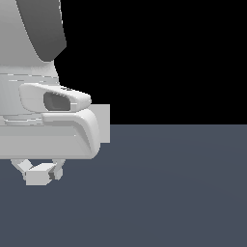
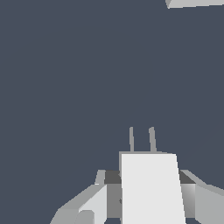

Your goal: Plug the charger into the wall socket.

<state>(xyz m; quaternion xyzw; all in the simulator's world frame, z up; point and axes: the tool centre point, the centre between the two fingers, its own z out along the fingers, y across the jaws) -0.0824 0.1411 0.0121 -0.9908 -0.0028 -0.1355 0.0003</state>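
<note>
The Panda arm's fingers are gripping the off-white charger above the dark grey surface, its two prongs pointing ahead, while the wall socket is standing partly hidden behind the arm.

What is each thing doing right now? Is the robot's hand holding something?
gripper: shut on the charger, fingers on both its sides.
charger: held in the gripper, two thin prongs sticking out from its front end, not plugged in.
wall socket: only an edge shows in the wrist view, apart from the charger, nothing in it that can be seen.
</note>
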